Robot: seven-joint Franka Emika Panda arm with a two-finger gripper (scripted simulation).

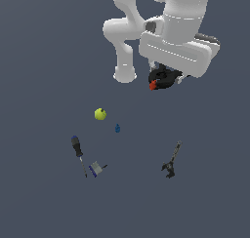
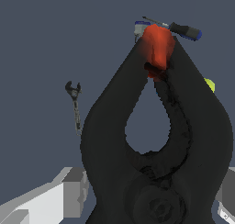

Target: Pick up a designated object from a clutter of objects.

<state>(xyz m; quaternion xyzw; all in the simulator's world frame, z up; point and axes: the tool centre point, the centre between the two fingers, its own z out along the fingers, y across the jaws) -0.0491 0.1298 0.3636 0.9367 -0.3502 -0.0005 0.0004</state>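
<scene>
The designated object, a black clamp point(image 1: 165, 79) with looped handles and a red-orange tip, hangs just under the white hand, above the floor. My gripper point(image 1: 167, 75) is shut on it, and the hand hides most of the fingers. In the wrist view the clamp point(image 2: 156, 140) fills the picture, tip pointing away, with a grey finger point(image 2: 69, 191) on each side of its handles. The rest of the clutter of objects lies spread on the floor below, apart from the clamp.
On the dark floor lie a yellow-green ball point(image 1: 100, 114), a small blue blob point(image 1: 117, 128), a black-handled screwdriver point(image 1: 77, 149), a grey-blue piece point(image 1: 96, 168) and a thin dark wrench point(image 1: 172, 161). The arm's white base point(image 1: 125, 73) stands behind them.
</scene>
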